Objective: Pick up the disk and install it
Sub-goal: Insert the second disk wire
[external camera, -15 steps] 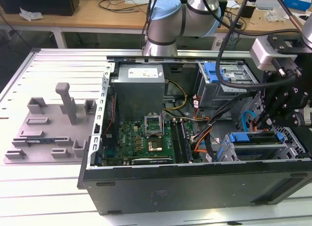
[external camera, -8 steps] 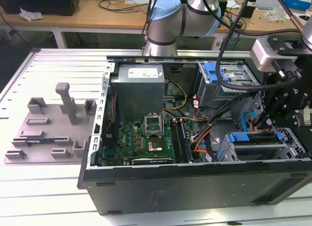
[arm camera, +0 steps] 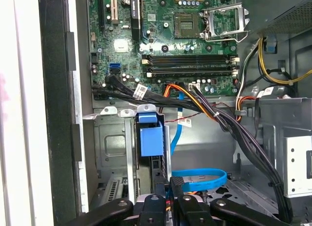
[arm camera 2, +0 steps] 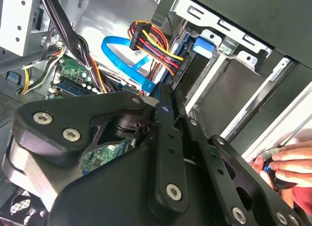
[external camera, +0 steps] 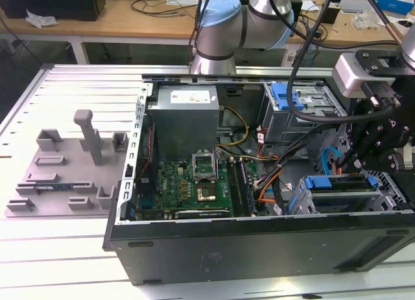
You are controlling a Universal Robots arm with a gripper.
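The disk (external camera: 340,183), silver with a bright blue carrier, sits in the drive cage at the front corner of the open computer case, on the exterior view's right. Its blue carrier end (arm camera: 150,138) shows in the first wrist view between the cage's metal rails. My gripper (external camera: 350,162) hangs just above the disk. In both wrist views its black fingers (arm camera: 171,189) (arm camera 2: 163,104) are nearly closed, most likely with something held between them. I cannot tell whether the tips touch the disk.
A blue data cable (arm camera: 200,179) and bundled power wires (arm camera 2: 153,43) run close to the fingers. The motherboard (external camera: 194,180) and grey power supply (external camera: 185,115) fill the case. A person's hand (arm camera 2: 287,160) is at the case edge. A grey fixture plate (external camera: 65,164) lies outside.
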